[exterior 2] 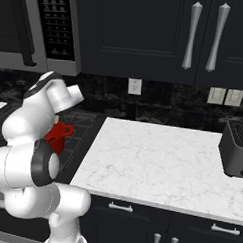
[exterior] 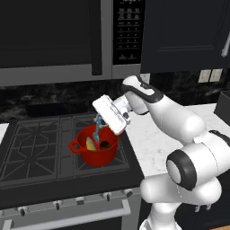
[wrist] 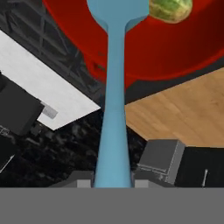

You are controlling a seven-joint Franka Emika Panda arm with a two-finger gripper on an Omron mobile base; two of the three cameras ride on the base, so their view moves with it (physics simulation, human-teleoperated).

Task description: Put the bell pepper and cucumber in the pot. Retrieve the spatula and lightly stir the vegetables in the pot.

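1. Around you: a dark stove [exterior: 45, 148] with black grates carries the pot [exterior: 96, 150]; a microwave [exterior: 58, 40] hangs above it, and the white marble bench [exterior 2: 162, 160] runs off to the stove's right, with a dark toaster [exterior 2: 236, 148] at its far end.
2. Your own white arm leans over the stove's right side, and in the right base view it hides most of the pot.
3. The pot is glossy red and round, with a loop handle facing the front left. Inside lie the dark bell pepper [exterior: 91, 143] and the mottled yellow-green cucumber [wrist: 170, 9].
4. Your tool [exterior: 101, 117] is clamped on the spatula [wrist: 114, 109], a slender light-blue utensil whose blade dips inside the rim.
5. The pot sits on the right-hand burners; the grates to its left are bare.
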